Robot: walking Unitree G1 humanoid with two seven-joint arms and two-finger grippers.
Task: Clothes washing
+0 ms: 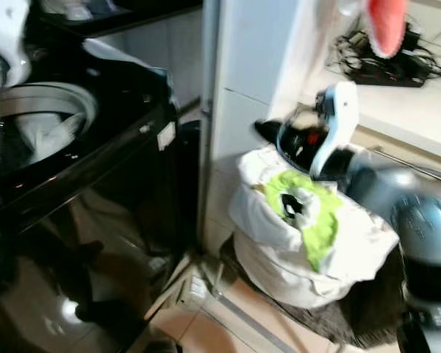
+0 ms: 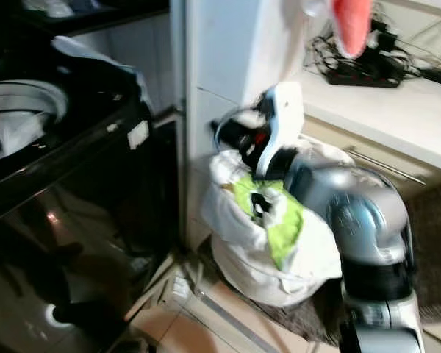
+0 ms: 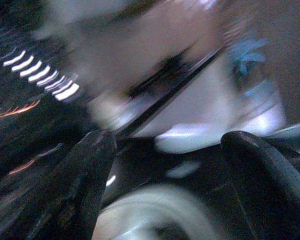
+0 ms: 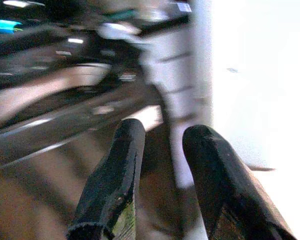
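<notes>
Black and glossy, the washer (image 1: 95, 184) fills the nine o'clock side of the left eye view, its round tub (image 1: 40, 121) open at ten o'clock with pale cloth already lying inside, which fits a machine being loaded from above. At four o'clock a white laundry bag (image 1: 279, 250) sits on a dark brown covered seat against a white cabinet (image 1: 242, 81), close to the washer so the carry is short; a green garment (image 1: 312, 209) lies on top of its open mouth, the easiest piece to take. The right arm (image 1: 419, 220) reaches in from three o'clock, its wrist just above the bag. At one o'clock cables (image 1: 386, 62) lie on the white desk (image 1: 419, 110). In the right eye view the same silver arm bends over the bag, the green garment directly below its wrist. In the left wrist view the left tool (image 3: 170, 175) has its two black fingers (image 3: 85, 180) wide apart with nothing between them, over blurred dark washer surfaces. In the right wrist view the right tool (image 4: 162, 180) has its fingers a little apart and empty, likely ready for a grab.
</notes>
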